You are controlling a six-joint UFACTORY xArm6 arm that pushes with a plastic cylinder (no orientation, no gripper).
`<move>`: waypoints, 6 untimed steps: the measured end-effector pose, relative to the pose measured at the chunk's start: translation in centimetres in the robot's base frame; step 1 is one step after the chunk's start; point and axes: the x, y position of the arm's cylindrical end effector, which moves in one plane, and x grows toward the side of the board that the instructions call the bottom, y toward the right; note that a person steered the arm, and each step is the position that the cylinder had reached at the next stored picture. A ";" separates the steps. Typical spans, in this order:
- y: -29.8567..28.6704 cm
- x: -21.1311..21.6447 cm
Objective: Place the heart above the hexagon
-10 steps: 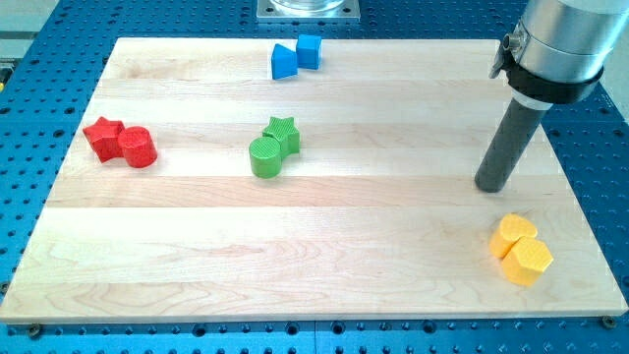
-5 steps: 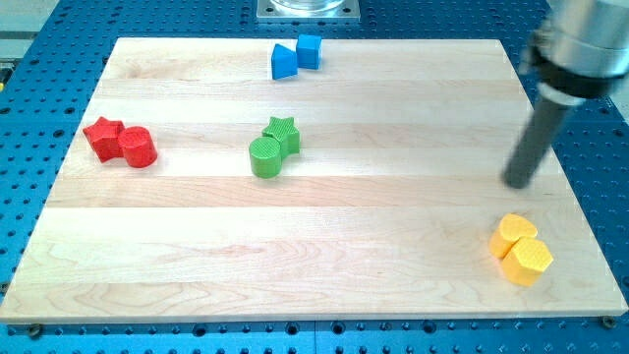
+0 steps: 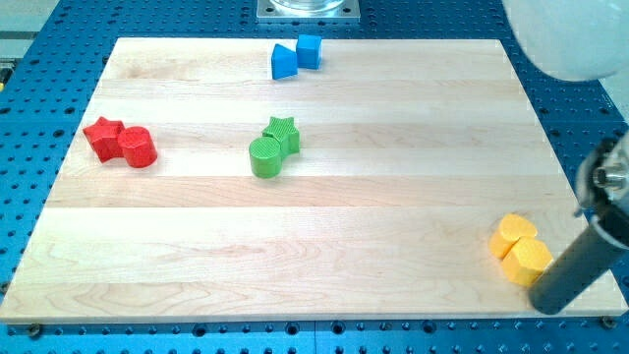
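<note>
Nearest the view's bottom right, my tip (image 3: 550,305) rests on the counter (image 3: 324,256), just beside the lower right of the yellow hexagon (image 3: 528,262); whether it touches the block I cannot tell. There is no claw on this arm, only the dark rod, so nothing opens, closes or grips.

The yellow heart (image 3: 514,235) sits touching the hexagon on its upper left side, toward the view's top. The two blocks lie close to the counter's right edge.

I judge the task to be nearly met already: the heart lies above the hexagon, though slightly to the view's left of it and not squarely over it. What may be left is a small nudge to line the pair up vertically, either shifting the hexagon leftward or the heart rightward. With my tip at the hexagon's lower right, a push on the hexagon looks the likelier step.

Farther off, in the middle, a green cylinder (image 3: 264,157) touches a green star (image 3: 282,134). At the view's left, a red star (image 3: 103,137) touches a red cylinder (image 3: 138,147). Farthest, by the top edge, two blue blocks (image 3: 295,56) stand together.
</note>
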 end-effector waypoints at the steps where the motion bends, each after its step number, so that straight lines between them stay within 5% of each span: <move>1: -0.3 -1.1; 6: -0.8 -7.9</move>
